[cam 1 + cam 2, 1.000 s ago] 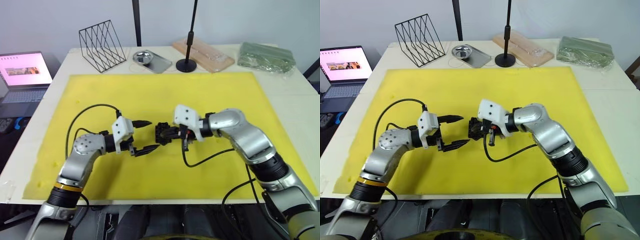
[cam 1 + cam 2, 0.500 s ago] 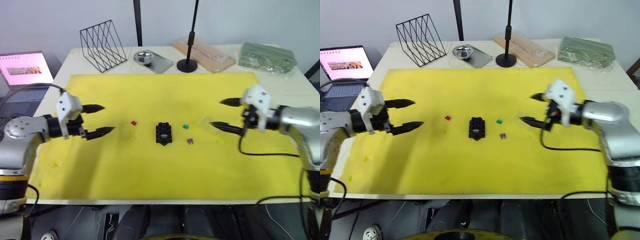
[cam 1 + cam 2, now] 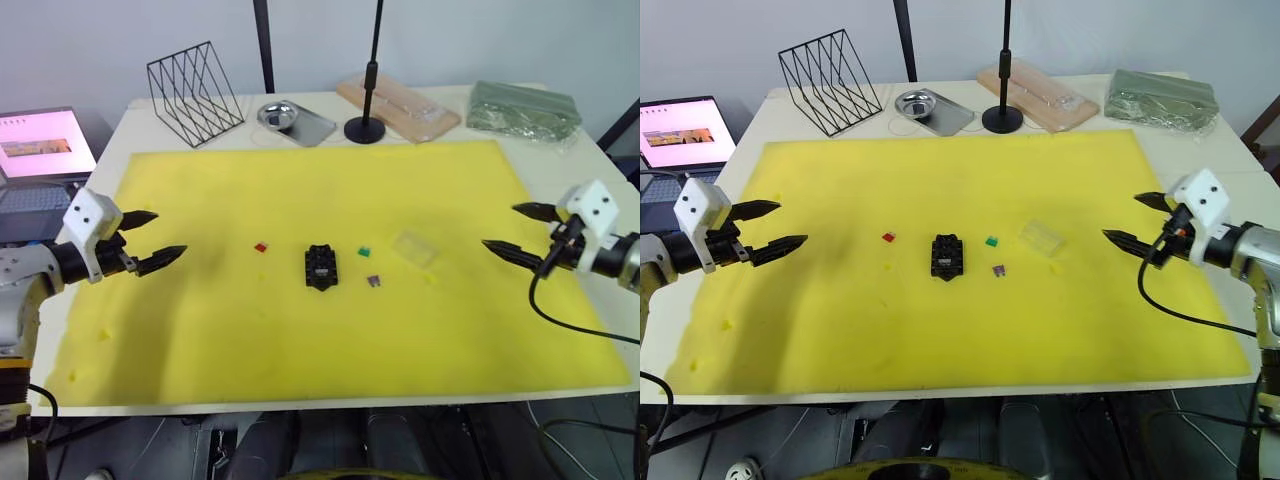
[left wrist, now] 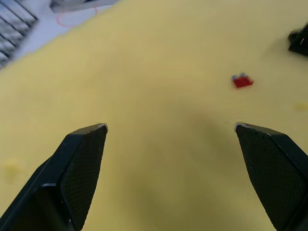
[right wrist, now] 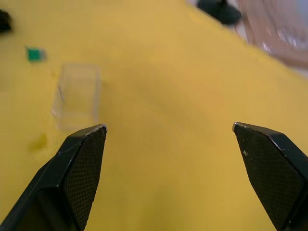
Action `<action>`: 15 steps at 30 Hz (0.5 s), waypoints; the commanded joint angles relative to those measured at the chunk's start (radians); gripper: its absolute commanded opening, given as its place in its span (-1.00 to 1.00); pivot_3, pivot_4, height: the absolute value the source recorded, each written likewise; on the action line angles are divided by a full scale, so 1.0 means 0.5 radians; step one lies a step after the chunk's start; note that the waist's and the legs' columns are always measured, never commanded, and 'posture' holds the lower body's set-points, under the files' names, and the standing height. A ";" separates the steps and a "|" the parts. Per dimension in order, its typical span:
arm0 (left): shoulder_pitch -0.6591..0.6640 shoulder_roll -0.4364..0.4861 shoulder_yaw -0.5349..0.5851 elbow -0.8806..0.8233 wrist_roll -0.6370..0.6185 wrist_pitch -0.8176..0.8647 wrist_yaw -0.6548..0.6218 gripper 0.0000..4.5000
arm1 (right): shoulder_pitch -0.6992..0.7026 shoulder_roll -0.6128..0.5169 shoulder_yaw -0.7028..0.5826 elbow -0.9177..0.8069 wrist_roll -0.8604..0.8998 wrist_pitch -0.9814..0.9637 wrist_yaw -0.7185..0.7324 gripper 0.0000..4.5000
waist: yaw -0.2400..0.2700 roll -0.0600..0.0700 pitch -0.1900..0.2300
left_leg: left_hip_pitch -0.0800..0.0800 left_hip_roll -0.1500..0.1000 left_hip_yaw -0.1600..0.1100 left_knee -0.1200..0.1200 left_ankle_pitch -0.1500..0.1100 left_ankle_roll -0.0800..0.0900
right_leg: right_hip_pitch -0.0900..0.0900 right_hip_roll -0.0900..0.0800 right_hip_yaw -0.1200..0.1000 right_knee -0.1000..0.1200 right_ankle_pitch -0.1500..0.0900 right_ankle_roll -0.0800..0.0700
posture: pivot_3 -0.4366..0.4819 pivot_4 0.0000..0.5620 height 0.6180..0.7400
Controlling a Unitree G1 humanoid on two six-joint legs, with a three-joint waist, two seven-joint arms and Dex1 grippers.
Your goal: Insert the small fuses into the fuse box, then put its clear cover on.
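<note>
I see the fuse box [image 3: 946, 256] lying in the middle of the yellow mat [image 3: 940, 330]. A red fuse [image 3: 889, 238] lies to its left; a green fuse [image 3: 992, 241] and a purple fuse [image 3: 998, 270] lie just to its right. The clear cover [image 3: 1041, 238] rests on the mat further right. My left gripper [image 3: 773, 227] hovers at the mat's left edge, fingers spread, empty. My right gripper [image 3: 1137, 221] hovers at the right side, likewise spread and empty.
</note>
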 commanded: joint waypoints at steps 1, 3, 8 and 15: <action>-0.129 0.016 0.266 -0.135 -0.493 0.759 0.189 1.00 | -0.133 0.051 0.108 -0.365 0.161 0.135 -0.004 0.98 | -0.003 -0.001 0.001 | 0.000 0.000 0.000 0.000 0.000 0.000 | 0.000 0.000 0.000 0.000 0.000 0.000 | -0.05 -0.47 1.00; -0.181 -0.006 0.366 -0.151 -0.686 1.082 0.311 1.00 | -0.167 0.076 0.156 -0.465 0.203 0.199 -0.012 0.98 | -0.001 -0.001 0.000 | 0.000 0.000 -0.002 0.000 0.000 0.000 | 0.000 0.001 -0.001 0.001 0.000 0.001 | -0.05 -0.47 1.00; -0.383 -0.303 0.842 0.126 -1.254 1.954 0.860 1.00 | -0.289 0.180 0.371 -0.795 0.307 0.392 -0.098 0.98 | 0.011 -0.002 0.001 | 0.000 -0.002 -0.003 0.005 -0.001 -0.001 | 0.001 0.000 -0.001 0.002 0.000 0.001 | -0.05 -0.47 1.00; -0.385 -0.919 1.126 0.165 -1.835 2.100 1.801 1.00 | -0.414 0.303 0.610 -1.016 0.289 0.526 -0.229 0.98 | 0.015 -0.013 -0.002 | -0.001 -0.001 -0.004 0.008 0.004 -0.020 | 0.000 0.000 -0.001 0.004 0.000 0.000 | -0.05 -0.47 1.00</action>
